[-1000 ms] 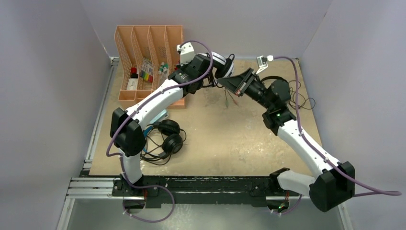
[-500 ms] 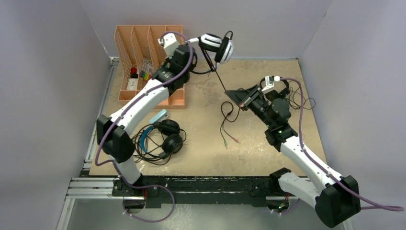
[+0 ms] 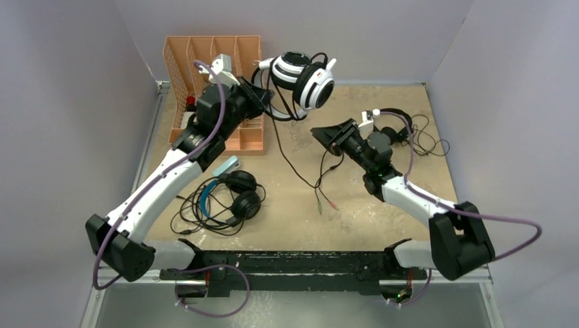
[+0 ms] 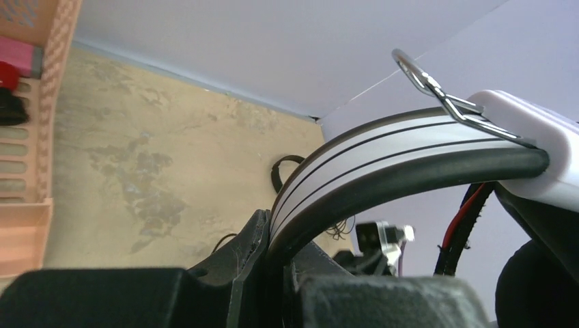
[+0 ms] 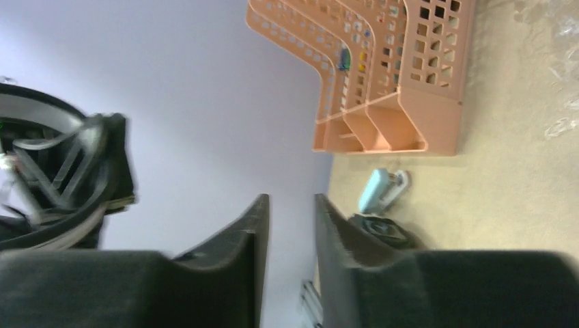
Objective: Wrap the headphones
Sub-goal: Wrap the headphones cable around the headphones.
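White and black, the big headset (image 3: 304, 78) hangs in the air over the far side of the desk (image 3: 382, 212), just in front of the back wall. The left end effector (image 3: 263, 92) is clenched on its striped headband, and both ear cups dangle to the right of the grip. Its thin black cable (image 3: 290, 154) drops from the cups, runs across the sandy surface and ends in two small plugs lying flat near the middle.

The right end effector (image 5: 290, 205) points toward that headset from lower down, released: its fingers stand a little apart, and only the wall shows between them.

The headset with the blue headband (image 3: 229, 195) lies on the near left part of the desk with its cord in loose loops around it. A small pale-blue item (image 3: 227, 166) sits just beside it. The slim black headset (image 3: 396, 123) lies at the far right, partly hidden behind the right arm, its cord tangled beside it. A peach plastic organizer (image 3: 205, 61) stands in the far left corner, with small things in its compartments.
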### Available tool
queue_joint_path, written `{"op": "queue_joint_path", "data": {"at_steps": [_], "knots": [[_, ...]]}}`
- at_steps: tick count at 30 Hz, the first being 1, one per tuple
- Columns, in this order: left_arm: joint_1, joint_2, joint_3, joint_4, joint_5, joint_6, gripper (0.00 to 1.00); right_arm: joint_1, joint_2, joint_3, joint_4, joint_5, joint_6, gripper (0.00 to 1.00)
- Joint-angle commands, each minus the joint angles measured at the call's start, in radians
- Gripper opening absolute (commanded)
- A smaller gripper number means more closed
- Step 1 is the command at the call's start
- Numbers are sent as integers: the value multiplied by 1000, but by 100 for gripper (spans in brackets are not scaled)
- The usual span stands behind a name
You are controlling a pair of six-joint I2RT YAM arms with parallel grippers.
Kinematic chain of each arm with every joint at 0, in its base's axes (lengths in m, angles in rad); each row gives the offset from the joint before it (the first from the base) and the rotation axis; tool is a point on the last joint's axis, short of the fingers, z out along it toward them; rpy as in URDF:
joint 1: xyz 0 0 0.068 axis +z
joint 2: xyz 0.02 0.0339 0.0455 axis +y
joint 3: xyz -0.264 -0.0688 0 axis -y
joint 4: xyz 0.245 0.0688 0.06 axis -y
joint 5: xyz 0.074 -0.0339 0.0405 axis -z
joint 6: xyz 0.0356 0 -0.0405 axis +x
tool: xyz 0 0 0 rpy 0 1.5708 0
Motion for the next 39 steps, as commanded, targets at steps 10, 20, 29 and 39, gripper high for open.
{"op": "queue_joint_path", "data": {"at_steps": [10,20,29,39], "knots": [[9,-59,253,-372,-110,23,0,-38,234,131,170,-741,-904,95],[9,-31,346,-419,-84,33,0,40,406,-37,495,-679,-1085,98],[9,-16,397,-441,-52,21,0,110,541,-95,761,-391,-1033,85],[9,-89,429,-514,-200,77,0,92,329,-162,664,-63,-897,11]]}}
